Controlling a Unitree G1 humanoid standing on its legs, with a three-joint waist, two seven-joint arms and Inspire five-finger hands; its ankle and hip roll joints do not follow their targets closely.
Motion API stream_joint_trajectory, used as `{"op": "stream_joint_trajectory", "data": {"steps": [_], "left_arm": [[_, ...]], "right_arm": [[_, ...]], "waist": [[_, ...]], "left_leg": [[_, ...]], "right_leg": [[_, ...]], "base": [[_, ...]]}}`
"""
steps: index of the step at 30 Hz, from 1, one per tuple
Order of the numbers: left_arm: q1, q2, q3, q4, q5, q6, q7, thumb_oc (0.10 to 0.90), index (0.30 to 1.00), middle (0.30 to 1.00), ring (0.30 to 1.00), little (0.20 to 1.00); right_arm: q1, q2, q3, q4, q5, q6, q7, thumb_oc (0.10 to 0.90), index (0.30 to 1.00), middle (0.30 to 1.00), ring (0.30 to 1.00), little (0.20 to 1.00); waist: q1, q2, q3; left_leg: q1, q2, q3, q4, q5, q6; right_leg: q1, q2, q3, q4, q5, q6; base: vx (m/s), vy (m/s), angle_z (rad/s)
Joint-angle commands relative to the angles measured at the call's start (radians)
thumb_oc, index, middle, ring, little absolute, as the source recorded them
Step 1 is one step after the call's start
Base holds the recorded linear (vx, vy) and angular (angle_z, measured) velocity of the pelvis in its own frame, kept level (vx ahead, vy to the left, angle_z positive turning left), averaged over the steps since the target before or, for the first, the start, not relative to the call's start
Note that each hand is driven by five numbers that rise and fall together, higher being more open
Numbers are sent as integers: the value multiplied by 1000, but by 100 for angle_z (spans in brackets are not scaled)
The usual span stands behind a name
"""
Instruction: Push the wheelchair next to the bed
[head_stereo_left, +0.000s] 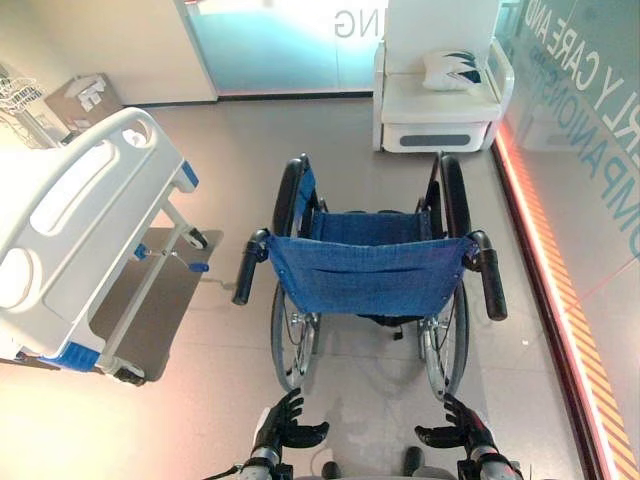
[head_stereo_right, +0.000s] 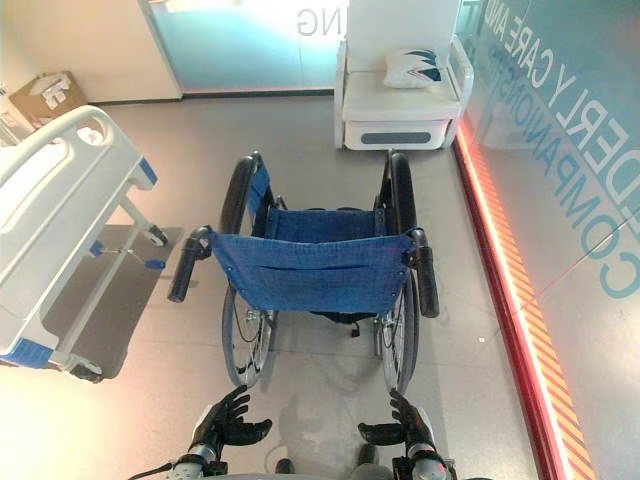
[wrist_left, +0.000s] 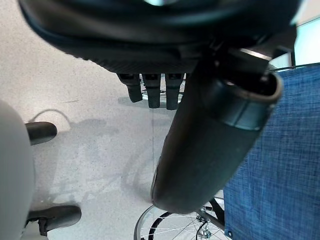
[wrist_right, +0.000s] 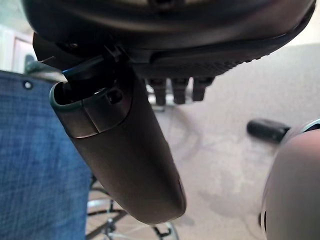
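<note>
One wheelchair stands on the floor with its blue fabric back turned toward the robot. It has two black push handles, one on its left and one on its right. It also has two large spoked wheels, one under each side of the seat.

Two hands hang low behind the wheelchair, well short of the handles and touching nothing. The left hand is behind the left wheel and the right hand is behind the right wheel. Both are empty, with fingers loosely spread and thumbs pointing inward toward each other. In the left wrist view the fingers hang straight in a row. The right wrist view shows the right hand's fingers the same way.

One bed lies to the left of the wheelchair, apart from it, its white footboard with blue corners nearest. The wheelchair is not alongside the bed. A grey plate lies on the floor under the bed's end.

Beyond the wheelchair, past its front, stands one white seat with one pillow on it. One cardboard box sits far off beyond the bed. A glass wall runs along the wheelchair's right side, with one orange strip at its foot.
</note>
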Motion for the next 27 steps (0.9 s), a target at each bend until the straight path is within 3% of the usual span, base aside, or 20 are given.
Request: {"op": "stream_joint_trajectory", "data": {"steps": [1, 7, 12, 16, 17, 20, 27], "left_arm": [[-65, 2, 6, 15, 22, -33, 13, 800, 900, 900, 900, 900], [-67, -7, 18, 25, -32, -13, -32, 800, 900, 900, 900, 900], [-64, 5, 50, -13, -57, -47, 24, 800, 900, 900, 900, 900], [-78, 47, 100, -97, -96, -10, 78, 800, 900, 900, 900, 900], [-83, 64, 124, -120, -116, -12, 96, 800, 900, 900, 900, 900], [-95, 96, 175, -184, -164, -2, 115, 800, 900, 900, 900, 900], [-113, 187, 281, -336, -192, -25, 214, 800, 900, 900, 900, 900]], "right_arm": [[-76, -4, 52, -10, -11, -67, -32, 800, 900, 900, 900, 900], [-75, 8, 25, -3, 68, -57, -16, 800, 900, 900, 900, 900], [-71, 0, -11, -52, 179, -68, -5, 800, 900, 900, 900, 900], [-72, -33, -40, -162, 233, -29, -16, 800, 900, 900, 900, 900], [-74, -47, -56, -183, 235, -59, -29, 800, 900, 900, 900, 900], [-85, -89, -96, -239, 240, -58, -70, 800, 900, 900, 900, 900], [-131, -241, -233, -320, 289, 2, -51, 800, 900, 900, 900, 900]], "waist": [[3, -38, 4], [-3, -37, 5], [-5, -38, 0], [-6, -43, -1], [-6, -45, -2], [-7, -47, -3], [-5, -42, -10]], "left_leg": [[-40, -66, 11, 47, -49, 32], [-28, -66, 14, 46, -54, 34], [-15, -64, 13, 39, -51, 31], [-16, -62, 15, 38, -51, 32], [-14, -62, 16, 36, -50, 32], [-6, -60, 18, 31, -49, 33], [5, -60, 19, 25, -48, 33]], "right_leg": [[5, 12, 33, 73, -67, -19], [13, 14, 39, 74, -69, -21], [21, 12, 41, 73, -65, -17], [14, 12, 47, 74, -61, -13], [14, 13, 50, 73, -60, -13], [15, 15, 55, 72, -56, -12], [19, 14, 62, 74, -55, -12]], "base": [[0, 0, 0], [10, 3, -1], [43, 1, -1], [-4, -17, -4], [-4, -29, -8], [8, -14, -3], [20, 4, 0]]}}
